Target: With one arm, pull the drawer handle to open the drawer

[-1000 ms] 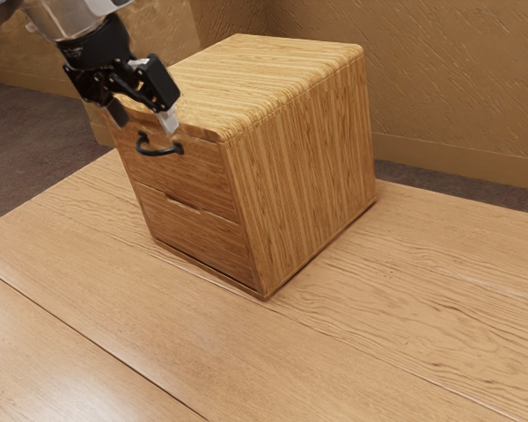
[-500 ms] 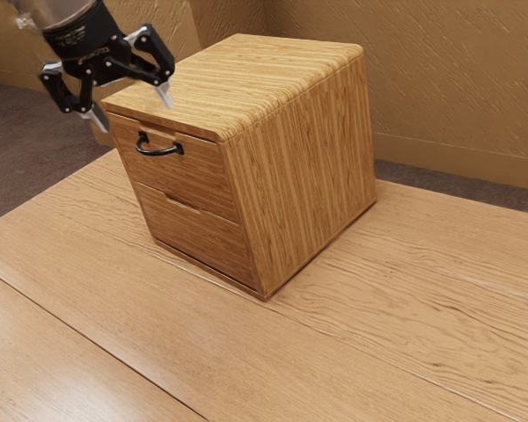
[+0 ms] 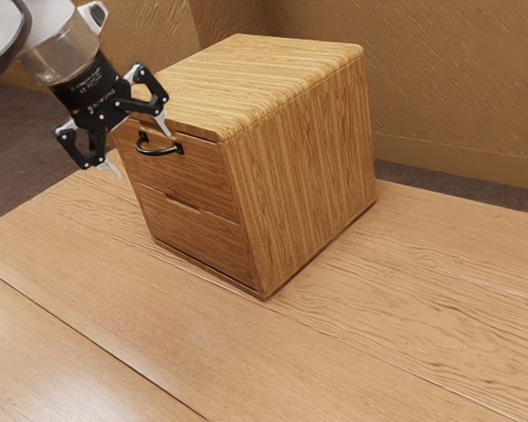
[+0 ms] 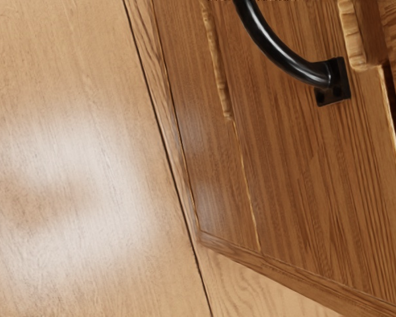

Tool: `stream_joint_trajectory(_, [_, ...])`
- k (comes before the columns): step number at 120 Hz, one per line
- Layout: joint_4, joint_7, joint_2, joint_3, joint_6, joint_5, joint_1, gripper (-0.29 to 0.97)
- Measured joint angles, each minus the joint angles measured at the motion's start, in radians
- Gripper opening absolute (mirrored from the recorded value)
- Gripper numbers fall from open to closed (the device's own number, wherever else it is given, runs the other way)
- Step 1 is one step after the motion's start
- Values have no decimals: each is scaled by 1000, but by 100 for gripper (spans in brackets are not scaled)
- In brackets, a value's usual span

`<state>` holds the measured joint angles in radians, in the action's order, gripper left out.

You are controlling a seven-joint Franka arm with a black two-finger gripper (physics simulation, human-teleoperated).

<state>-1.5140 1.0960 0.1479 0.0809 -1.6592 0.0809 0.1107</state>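
A bamboo cabinet (image 3: 282, 132) stands on the wooden table (image 3: 334, 334) with two drawers in its front face. The upper drawer (image 3: 194, 180) carries a black curved handle (image 3: 158, 149) and sits flush with the cabinet. My black gripper (image 3: 139, 149) is open in front of that drawer at the handle's left end in the exterior view. One fingertip is by the drawer's top edge, the other lower and further out. I cannot tell whether a finger touches the handle. In the wrist view the handle (image 4: 277, 53) and its mount lie close under my hand, against the drawer front (image 4: 303, 185).
The lower drawer (image 3: 198, 233) has no handle that I can see. Wide table surface (image 4: 66, 165) spreads in front of the cabinet. A wood-panelled wall (image 3: 458, 79) runs behind, with dark floor (image 3: 26, 149) beyond the table's far left edge.
My hand dropped from above the cabinet's top front edge to the front of the upper drawer, turning as it went. The fingers stayed spread. The drawer has not moved.
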Motion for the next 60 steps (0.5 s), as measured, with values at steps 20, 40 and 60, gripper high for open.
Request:
stream_joint_trajectory(20, [-38, 87, 8, 31, -80, -2, 1, 64])
stream_joint_trajectory(40, [-112, 153, 31, 62, -144, -8, 2, 65])
stream_joint_trajectory(60, [-169, 205, 66, 82, -195, -11, 1, 65])
